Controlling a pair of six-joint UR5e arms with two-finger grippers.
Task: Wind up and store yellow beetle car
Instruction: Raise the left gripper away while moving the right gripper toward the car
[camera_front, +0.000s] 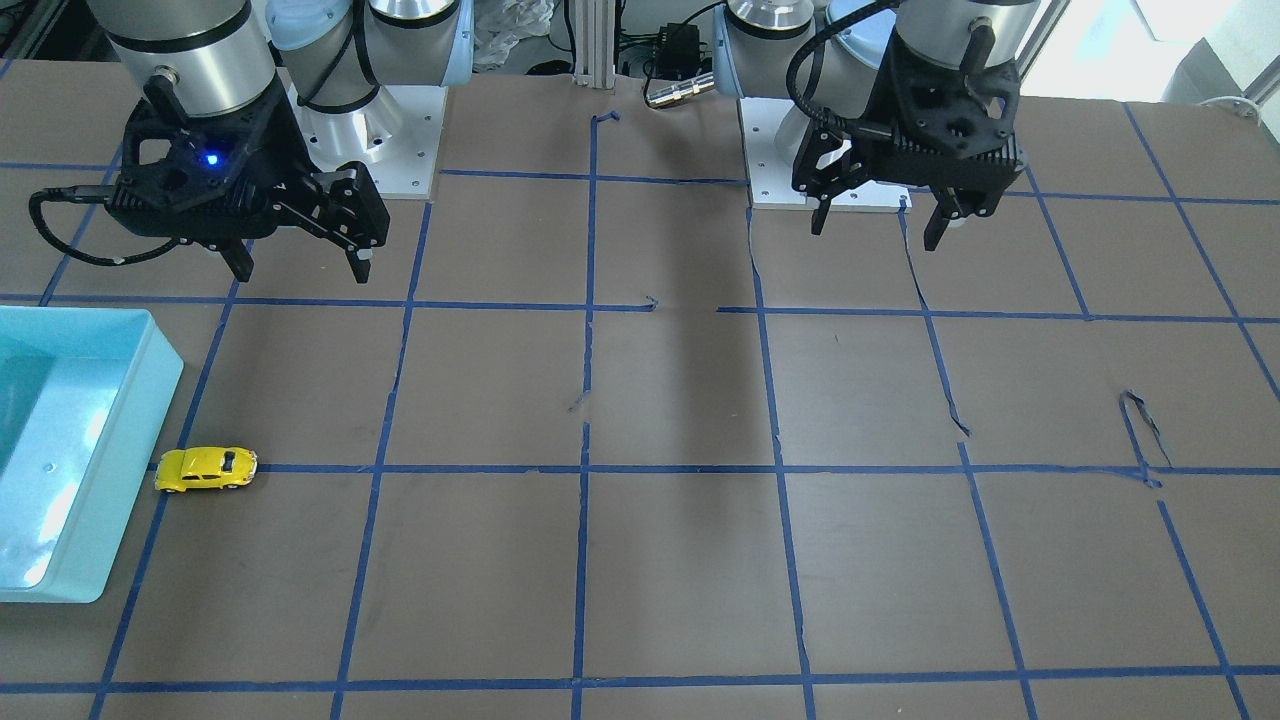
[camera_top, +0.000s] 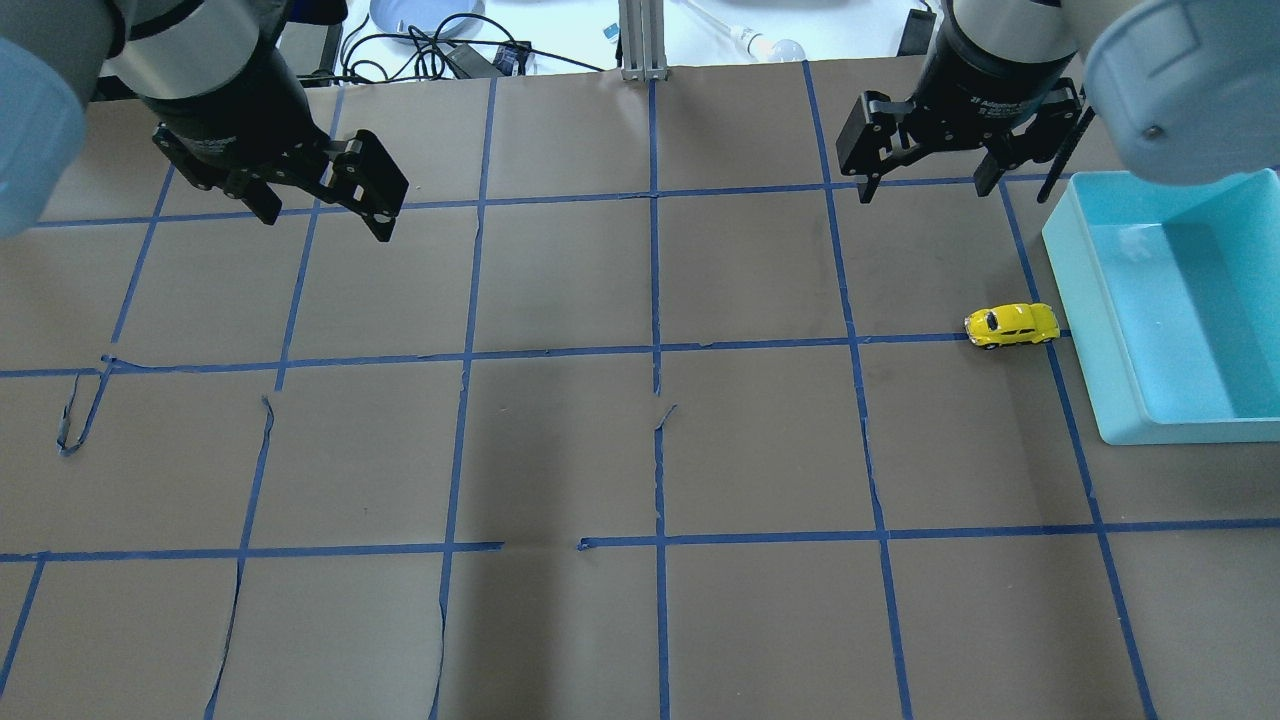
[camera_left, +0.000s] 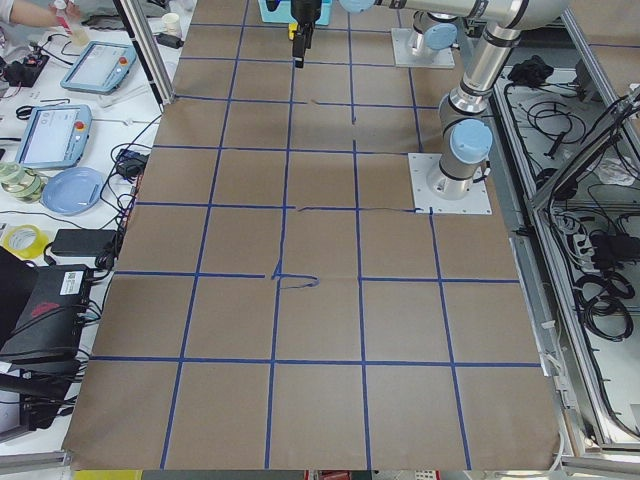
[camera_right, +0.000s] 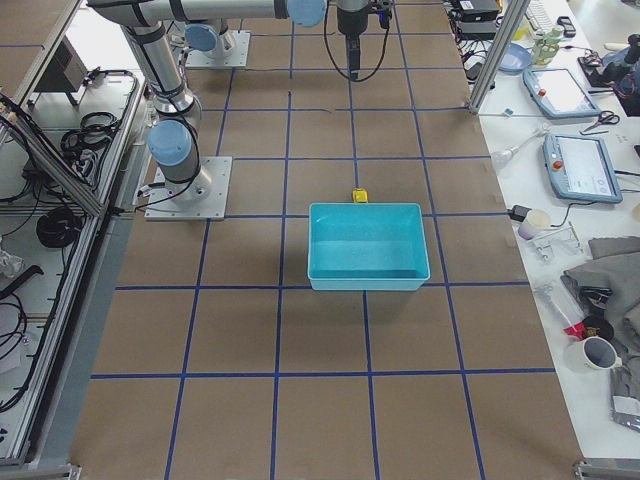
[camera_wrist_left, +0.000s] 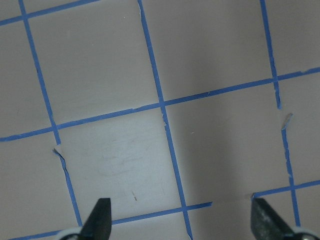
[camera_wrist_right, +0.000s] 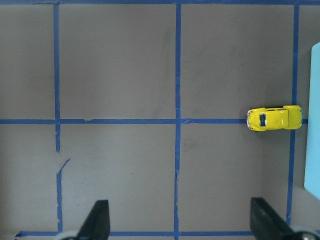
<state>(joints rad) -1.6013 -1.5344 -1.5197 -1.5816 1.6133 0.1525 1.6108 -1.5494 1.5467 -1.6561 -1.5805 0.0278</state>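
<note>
The yellow beetle car (camera_top: 1012, 325) stands on its wheels on a blue tape line, just left of the light blue bin (camera_top: 1190, 430). In the front view the car (camera_front: 206, 468) is beside the bin (camera_front: 120, 480). My right gripper (camera_top: 926, 193) is open and empty, raised above the table, behind and a little left of the car. The right wrist view shows the car (camera_wrist_right: 274, 118) ahead and to the right of the open gripper (camera_wrist_right: 180, 225). My left gripper (camera_top: 328, 227) is open and empty, far off on the other side; it also shows in the front view (camera_front: 877, 235).
The brown table (camera_top: 640, 450) has a grid of blue tape with a few torn, lifted ends (camera_top: 75, 420). The bin is empty inside. The left wrist view shows only bare table and the open left gripper (camera_wrist_left: 182, 222). Cables and gear lie beyond the far table edge (camera_top: 450, 50).
</note>
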